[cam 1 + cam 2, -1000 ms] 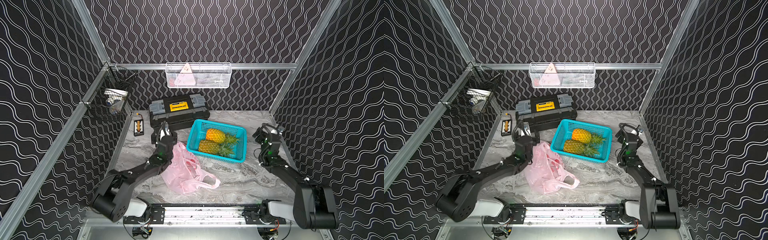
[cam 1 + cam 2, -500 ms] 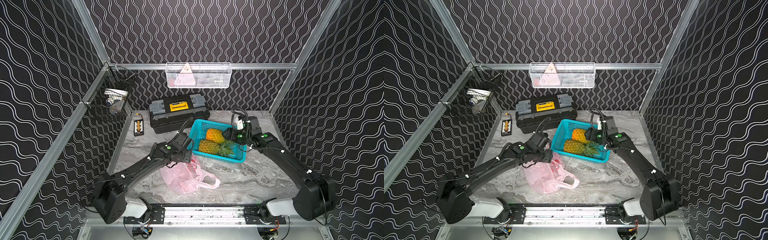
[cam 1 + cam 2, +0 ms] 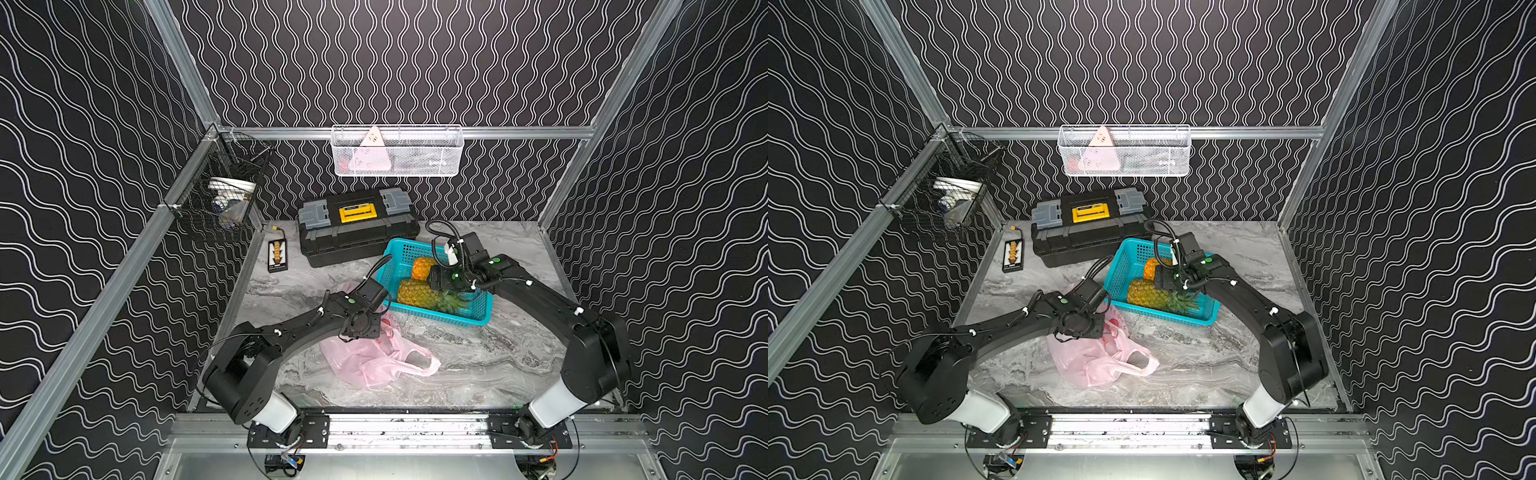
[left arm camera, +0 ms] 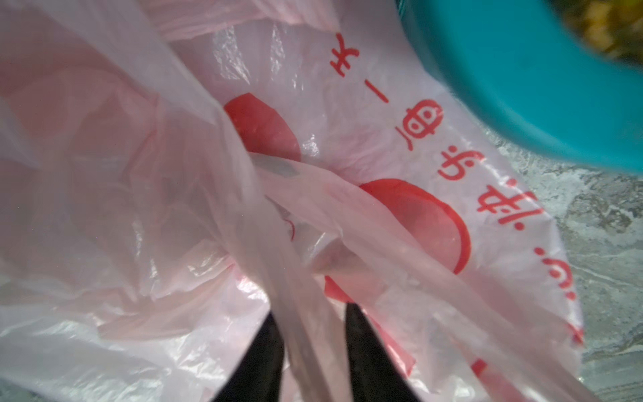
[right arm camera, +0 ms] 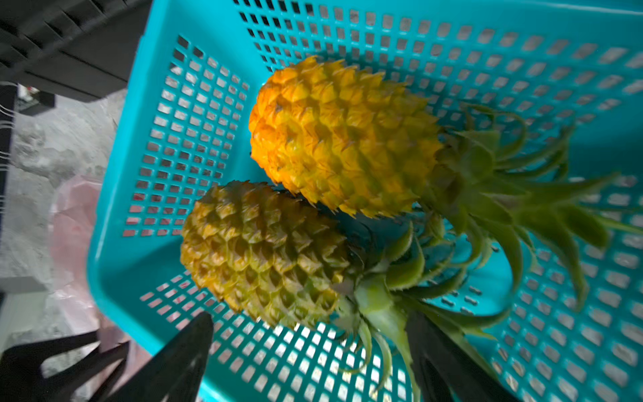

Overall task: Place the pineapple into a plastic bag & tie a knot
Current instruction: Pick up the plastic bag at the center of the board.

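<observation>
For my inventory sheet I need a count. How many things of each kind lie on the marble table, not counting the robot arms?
pineapples: 2
teal basket: 1
pink plastic bag: 1
black toolbox: 1
small black device: 1
Total: 6

We see our left gripper with its two black fingers pinched on a gathered strip of the plastic bag, which runs away from them toward twelve o'clock. Its printed red apples and red writing sit at one o'clock, the teal basket beyond at two, and bare marble table at three.
</observation>
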